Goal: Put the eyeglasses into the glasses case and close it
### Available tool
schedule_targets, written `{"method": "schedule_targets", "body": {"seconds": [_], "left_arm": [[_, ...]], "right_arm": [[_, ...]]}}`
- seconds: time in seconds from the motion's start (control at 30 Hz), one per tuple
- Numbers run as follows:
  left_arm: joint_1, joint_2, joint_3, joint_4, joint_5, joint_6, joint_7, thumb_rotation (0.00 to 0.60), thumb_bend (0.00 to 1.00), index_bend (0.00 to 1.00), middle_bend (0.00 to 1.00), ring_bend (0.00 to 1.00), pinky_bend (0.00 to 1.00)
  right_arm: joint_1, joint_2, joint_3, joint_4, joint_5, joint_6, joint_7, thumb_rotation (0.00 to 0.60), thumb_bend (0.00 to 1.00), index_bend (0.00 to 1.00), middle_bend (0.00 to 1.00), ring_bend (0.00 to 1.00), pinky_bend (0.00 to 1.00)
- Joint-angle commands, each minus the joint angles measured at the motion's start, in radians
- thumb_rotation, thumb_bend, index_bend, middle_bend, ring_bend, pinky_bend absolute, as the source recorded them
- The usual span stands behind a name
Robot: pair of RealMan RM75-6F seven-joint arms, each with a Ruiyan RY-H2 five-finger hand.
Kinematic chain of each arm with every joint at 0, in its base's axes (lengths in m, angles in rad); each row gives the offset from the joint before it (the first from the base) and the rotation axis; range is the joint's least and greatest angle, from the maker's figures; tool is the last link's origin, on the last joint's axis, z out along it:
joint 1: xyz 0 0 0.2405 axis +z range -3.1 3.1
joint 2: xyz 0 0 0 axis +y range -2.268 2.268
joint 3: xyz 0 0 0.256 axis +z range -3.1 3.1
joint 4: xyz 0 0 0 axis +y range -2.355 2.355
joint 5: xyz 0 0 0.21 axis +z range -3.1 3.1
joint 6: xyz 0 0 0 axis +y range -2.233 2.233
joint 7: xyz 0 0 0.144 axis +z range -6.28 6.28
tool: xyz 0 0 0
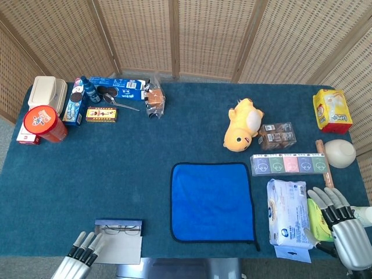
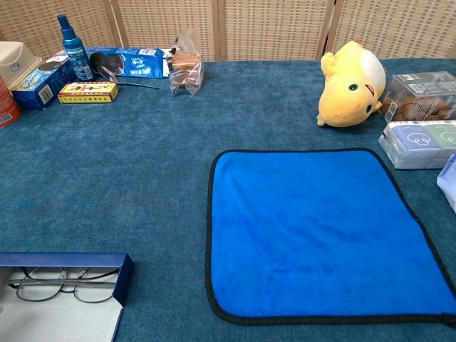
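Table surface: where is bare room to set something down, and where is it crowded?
The widest bare patch of the table lies between the blue cloth and the snack boxes at the far left. Another runs between those boxes and the yellow plush toy. The right edge is crowded: tissue pack, sachet row, right hand.

1. Wicker screen (image 1: 174, 35): woven tan panels in wooden frames are standing folded behind the table, closing off its far side and angling in at both ends.
2. Table (image 1: 145, 145): a dark teal carpet-like covering is lying across the whole top.
3. Floor (image 1: 7, 125): a grey strip is showing at the left edge.
4. Light: even, bright daylight is falling over everything, casting soft shadows.
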Motion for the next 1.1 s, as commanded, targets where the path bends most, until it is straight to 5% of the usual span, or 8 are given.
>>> {"method": "schedule_targets", "body": {"seconds": [0.03, 1.1], "left_arm": [[-0.008, 0.003, 0.003, -0.016, 0.006, -0.016, 0.017, 0.6, 0.3, 0.0, 0.0, 0.0, 0.01], [-0.064, 0.026, -0.025, -0.115, 0.029, -0.055, 0.086, 0.6, 0.31, 0.0, 0.0, 0.0, 0.01]], "right_arm": [[-0.003, 0.001, -0.002, 0.008, -0.002, 0.009, 0.011, 0.6, 0.28, 0.07, 0.09, 0.0, 0.08], [-0.05, -0.003, -0.003, 0.088, 0.026, 0.087, 0.106, 0.6, 0.28, 0.07, 0.09, 0.0, 0.08]]}}
